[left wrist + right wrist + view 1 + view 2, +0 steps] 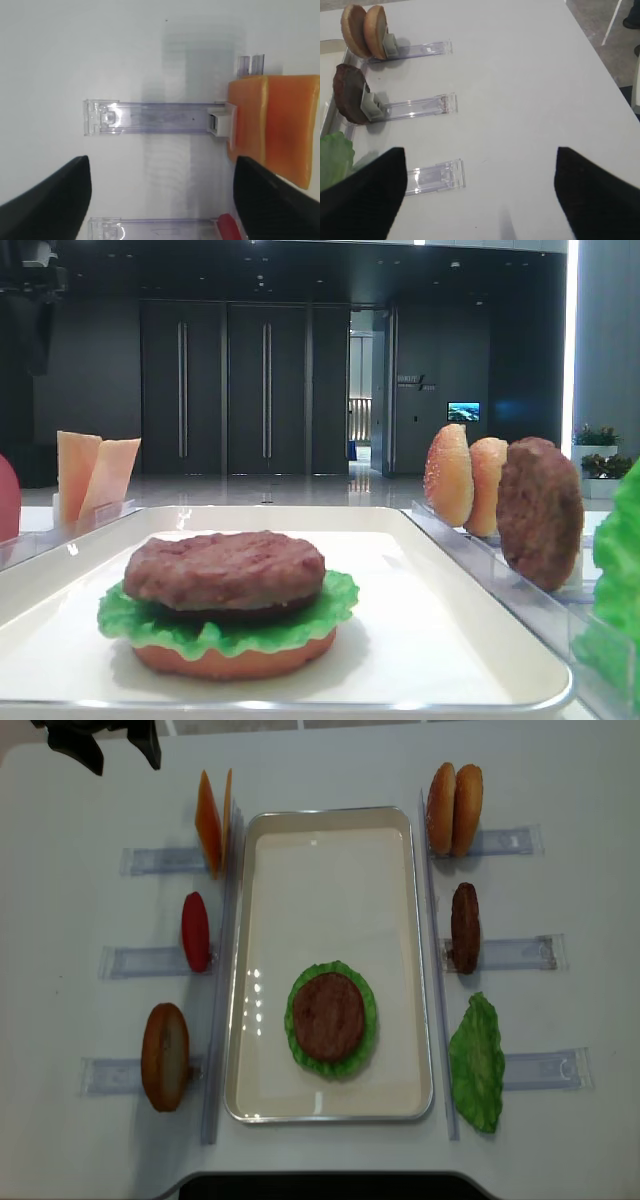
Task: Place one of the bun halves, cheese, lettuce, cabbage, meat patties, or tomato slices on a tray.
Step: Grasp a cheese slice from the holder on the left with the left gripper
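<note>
Left wrist view looks straight down on the cheese (280, 127), two pale orange slices stood on edge at the inner end of a clear plastic rack (150, 117), and the left gripper (160, 197) hangs over the bare table with its dark fingers spread wide, nothing between them. The slices lie ahead of that gripper and off toward one finger, not centred between the two, so I'd judge the coming move turns on shifting sideways along the rack until the stack sits in the gap; their faces run across the rack's long line, which should suit a pinch from above. From the overhead view the left gripper (105, 742) is at the far left corner of the table, just beyond the cheese (213, 822), which stands beside the tray (400, 960) at its top left. The tray already carries a stack of bun half, lettuce (300, 1040) and a meat patty (328, 1016). The left arm is plainly the nearer one for the cheese. The right gripper (480, 195) is also wide apart and empty, held clear of the right-hand racks, with the spare bun halves (365, 30), another patty (350, 100) and a green leaf (335, 157) off to its side. I can read no brand, label or writing on any of the pieces; the small wall sign in the low front view is too blurred to read.
</note>
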Motion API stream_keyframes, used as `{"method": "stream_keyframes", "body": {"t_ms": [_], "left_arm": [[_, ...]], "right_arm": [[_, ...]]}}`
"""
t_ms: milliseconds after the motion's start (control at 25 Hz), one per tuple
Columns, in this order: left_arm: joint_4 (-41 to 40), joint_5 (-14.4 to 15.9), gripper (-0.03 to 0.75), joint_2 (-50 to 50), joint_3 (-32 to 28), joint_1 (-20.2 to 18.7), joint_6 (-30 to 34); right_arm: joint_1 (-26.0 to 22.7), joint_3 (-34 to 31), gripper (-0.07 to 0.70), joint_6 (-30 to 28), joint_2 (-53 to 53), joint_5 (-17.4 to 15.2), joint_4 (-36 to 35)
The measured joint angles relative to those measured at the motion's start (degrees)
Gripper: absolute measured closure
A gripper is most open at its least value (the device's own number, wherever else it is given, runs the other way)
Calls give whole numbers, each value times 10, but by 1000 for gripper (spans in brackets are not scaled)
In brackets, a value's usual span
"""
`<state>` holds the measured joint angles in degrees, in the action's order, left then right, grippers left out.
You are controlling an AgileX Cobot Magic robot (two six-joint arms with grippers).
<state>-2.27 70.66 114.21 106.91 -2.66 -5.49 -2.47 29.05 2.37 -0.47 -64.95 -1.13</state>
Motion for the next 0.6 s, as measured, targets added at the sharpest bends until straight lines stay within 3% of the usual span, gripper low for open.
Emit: {"method": "stream_keyframes", "body": {"t_ms": [240,600], "left_arm": [[13,0,24,3,0,-12,-29],[2,0,24,3,0,-101,-96]], "right_arm": [[0,0,61,0,0,0,0],[0,0,71,0,0,0,0]]}}
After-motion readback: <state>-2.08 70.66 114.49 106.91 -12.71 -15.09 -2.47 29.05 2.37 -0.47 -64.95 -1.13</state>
